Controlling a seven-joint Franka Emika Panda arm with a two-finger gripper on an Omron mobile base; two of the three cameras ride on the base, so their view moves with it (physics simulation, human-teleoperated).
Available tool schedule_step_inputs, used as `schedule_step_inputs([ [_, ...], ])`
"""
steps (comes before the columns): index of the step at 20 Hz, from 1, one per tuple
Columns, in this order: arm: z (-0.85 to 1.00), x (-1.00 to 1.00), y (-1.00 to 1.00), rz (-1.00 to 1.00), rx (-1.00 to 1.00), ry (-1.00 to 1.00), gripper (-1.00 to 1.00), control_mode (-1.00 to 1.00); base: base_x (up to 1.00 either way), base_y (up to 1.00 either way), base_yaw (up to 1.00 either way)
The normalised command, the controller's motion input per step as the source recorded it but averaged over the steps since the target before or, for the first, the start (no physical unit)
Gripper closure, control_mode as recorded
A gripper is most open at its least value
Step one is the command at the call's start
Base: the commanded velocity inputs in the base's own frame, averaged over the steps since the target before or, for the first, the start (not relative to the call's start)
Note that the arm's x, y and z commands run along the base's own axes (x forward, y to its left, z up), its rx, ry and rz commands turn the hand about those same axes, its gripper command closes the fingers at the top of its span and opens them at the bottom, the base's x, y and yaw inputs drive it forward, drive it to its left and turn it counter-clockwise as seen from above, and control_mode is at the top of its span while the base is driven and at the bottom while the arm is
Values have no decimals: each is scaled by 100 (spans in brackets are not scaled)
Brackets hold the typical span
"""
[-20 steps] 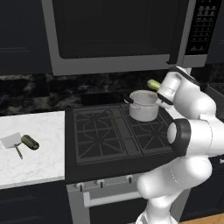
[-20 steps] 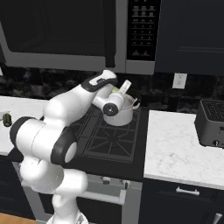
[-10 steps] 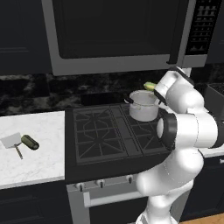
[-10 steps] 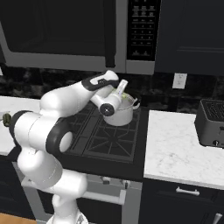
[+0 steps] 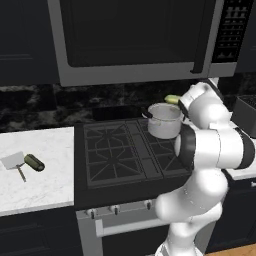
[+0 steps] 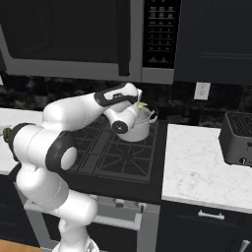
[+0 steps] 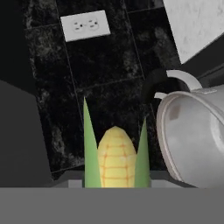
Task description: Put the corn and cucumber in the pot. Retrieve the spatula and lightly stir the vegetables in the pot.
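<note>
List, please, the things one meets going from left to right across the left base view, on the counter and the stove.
spatula → cucumber → stove → pot → corn

The white arm rose from its base, bent at a big dark elbow joint, and reached forward and up to the back of the stove. Its end effector (image 6: 139, 104) was tipped sideways at the far end of the arm. The jaws were closed partway on the corn (image 7: 116, 157), holding it up.
</note>
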Motion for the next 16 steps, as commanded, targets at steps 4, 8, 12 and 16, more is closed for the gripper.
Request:
schedule_step_inputs([
  [4, -4, -26, -26, 0, -15, -4, 100, -100, 0, 0, 0],
  [8, 12, -41, -19, 0, -8, -18, 100, -100, 0, 0, 0],
  [12, 9, -8, -6, 1, -14, -16, 100, -100, 0, 0, 0],
  [16, 0, 0, 0, 6, -24, -5, 100, -100, 0, 0, 0],
])
